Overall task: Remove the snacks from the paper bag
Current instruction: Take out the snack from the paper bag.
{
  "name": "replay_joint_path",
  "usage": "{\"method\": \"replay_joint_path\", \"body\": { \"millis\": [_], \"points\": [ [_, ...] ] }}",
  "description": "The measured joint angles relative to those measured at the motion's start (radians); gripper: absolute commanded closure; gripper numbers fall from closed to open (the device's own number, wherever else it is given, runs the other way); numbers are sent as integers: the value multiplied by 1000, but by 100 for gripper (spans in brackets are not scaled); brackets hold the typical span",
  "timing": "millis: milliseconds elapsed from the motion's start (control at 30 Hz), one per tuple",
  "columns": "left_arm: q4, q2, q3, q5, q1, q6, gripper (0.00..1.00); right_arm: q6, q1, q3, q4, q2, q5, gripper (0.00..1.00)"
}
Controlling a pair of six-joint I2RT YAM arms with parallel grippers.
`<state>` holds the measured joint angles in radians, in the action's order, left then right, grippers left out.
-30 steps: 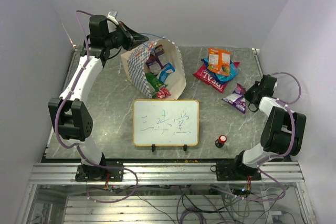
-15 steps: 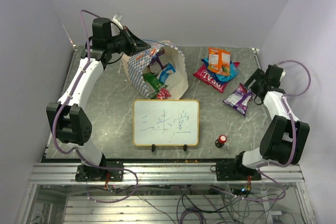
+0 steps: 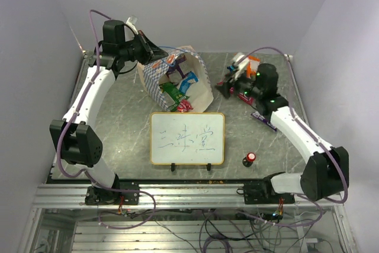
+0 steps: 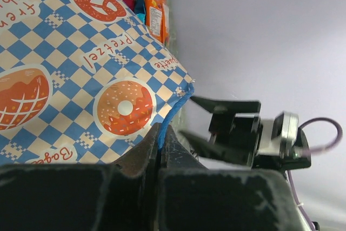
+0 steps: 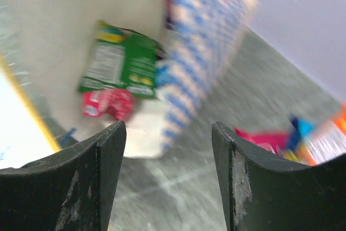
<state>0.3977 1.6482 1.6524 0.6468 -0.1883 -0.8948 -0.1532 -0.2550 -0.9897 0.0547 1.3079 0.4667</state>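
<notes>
The paper bag (image 3: 201, 90) lies tipped on the table with its mouth facing right and toward the front. Inside it I see snacks: a green packet (image 3: 172, 91), a blue one (image 3: 189, 80) and a tiny red wrapper (image 3: 183, 105). My left gripper (image 3: 155, 57) is shut on the bag's blue cord handle (image 4: 175, 106) and holds that edge up. My right gripper (image 3: 232, 79) hangs open and empty over the table just right of the bag. It faces the green packet (image 5: 119, 63) and red wrapper (image 5: 108, 104). An orange packet (image 3: 253, 61) and a purple packet (image 3: 263, 119) lie outside, partly hidden by the right arm.
A framed whiteboard (image 3: 187, 138) stands in front of the bag. A small red-capped knob (image 3: 250, 158) sits near the front right. The back wall runs close behind the bag and the left gripper. A red packet (image 5: 265, 139) lies by the right finger.
My right gripper opened and left the purple packet on the table at the right. That arm then swung left toward the bag. The left gripper keeps its hold on the handle.
</notes>
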Motion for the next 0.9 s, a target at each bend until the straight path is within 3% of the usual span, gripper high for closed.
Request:
{"method": "replay_joint_path", "body": {
  "millis": [133,333,700,900],
  "points": [
    [0,-5,0,-9,-6,3,93,-143,-155,-3,110,81,132,37],
    [27,-5,11,-18,-19,13,93,-341,-322,-140,129,357,193,35],
    [76,-5,47,-19,-45,32,93,-529,-371,-390,138,695,175,36],
    [113,3,98,-11,-45,53,93,-542,-374,-496,135,837,174,28]
  ]
}}
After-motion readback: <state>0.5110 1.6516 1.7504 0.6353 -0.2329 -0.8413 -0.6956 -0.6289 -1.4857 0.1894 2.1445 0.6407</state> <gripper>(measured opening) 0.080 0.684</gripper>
